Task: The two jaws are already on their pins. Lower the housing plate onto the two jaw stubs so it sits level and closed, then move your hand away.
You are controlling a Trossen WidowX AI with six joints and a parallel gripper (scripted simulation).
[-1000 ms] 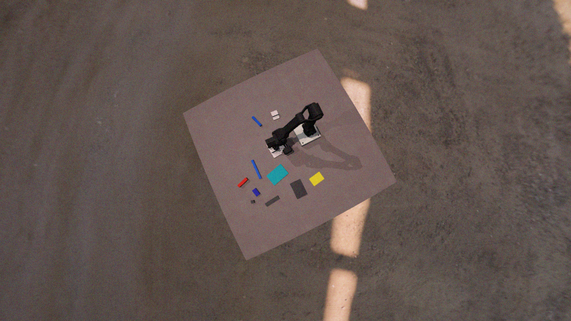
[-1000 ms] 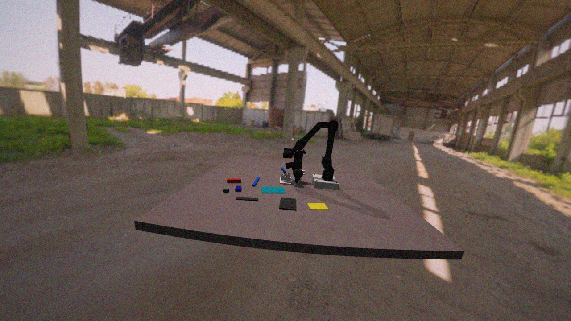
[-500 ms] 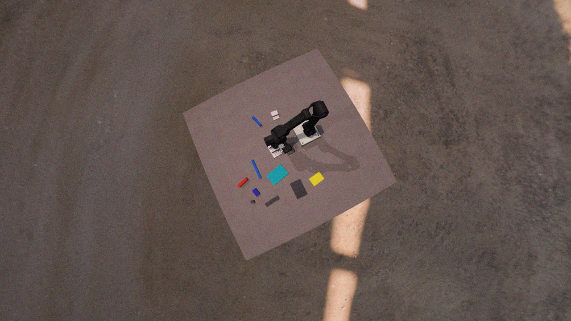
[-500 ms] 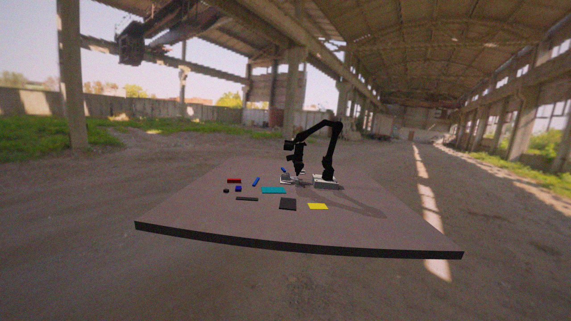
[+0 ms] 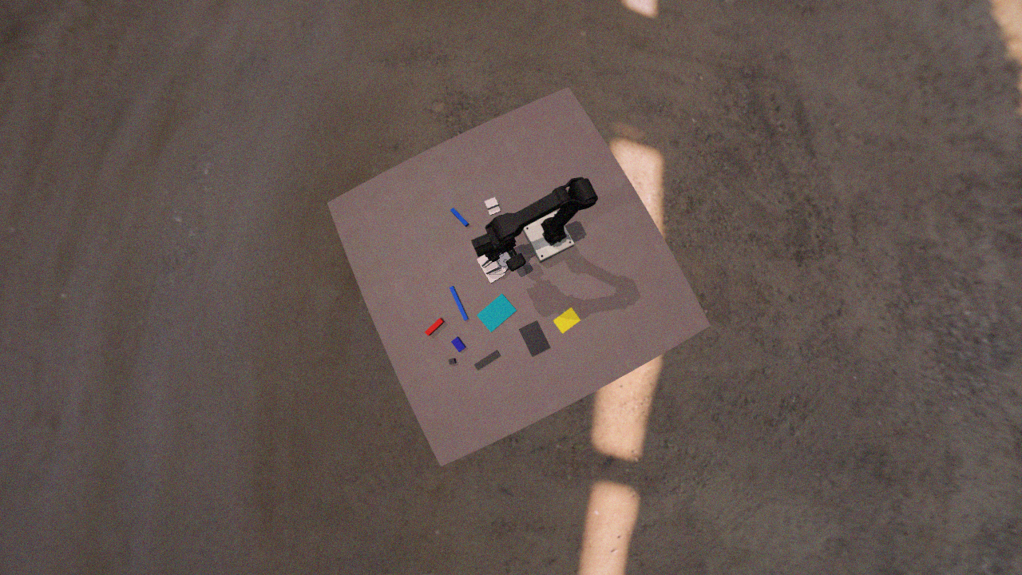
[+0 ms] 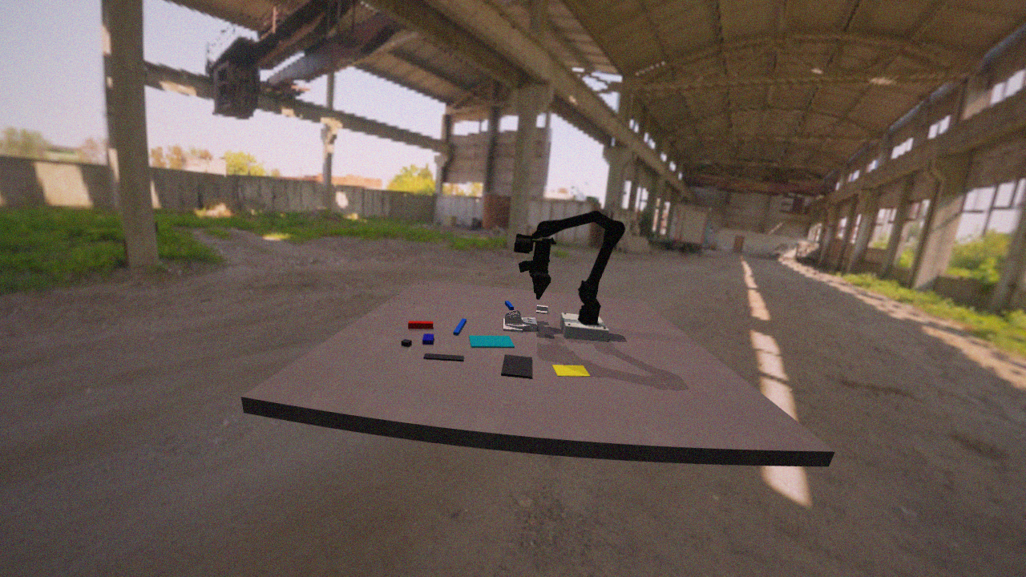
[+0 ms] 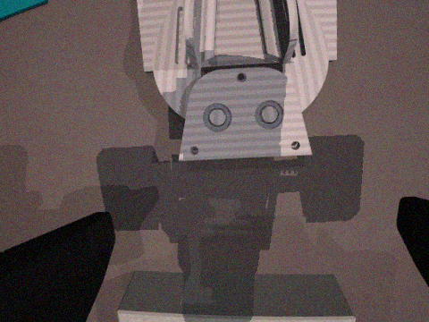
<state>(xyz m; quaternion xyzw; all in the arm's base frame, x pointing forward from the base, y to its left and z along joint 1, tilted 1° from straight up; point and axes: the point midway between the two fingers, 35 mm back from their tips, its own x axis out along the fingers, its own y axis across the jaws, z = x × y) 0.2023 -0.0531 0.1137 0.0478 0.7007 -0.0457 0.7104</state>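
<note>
The pale housing plate point(image 7: 241, 136) lies at the near end of the white jaw assembly point(image 5: 491, 268) point(image 6: 512, 320) in the wrist view. It looks flat and square to the assembly; two round pin ends show inside its ringed holes. The stubs under it are hidden, so I cannot see whether it is fully seated. The raised white jaws run away from it at the top of the wrist view, partly cut off. My gripper point(image 6: 540, 296) point(image 7: 255, 220) is wide open and empty, pointing down, well above the plate and apart from it.
The pale robot base point(image 5: 548, 243) point(image 6: 584, 329) stands beside the assembly. A teal plate point(image 5: 496, 312) point(image 6: 491, 341), dark plate point(image 5: 534, 338) point(image 6: 516, 365), yellow plate point(image 5: 566, 320) point(image 6: 571, 370), red bar point(image 5: 434, 327) point(image 6: 420, 324) and blue bar point(image 5: 458, 303) point(image 6: 458, 326) lie around. A small white piece point(image 5: 491, 205) point(image 6: 541, 308) lies beyond.
</note>
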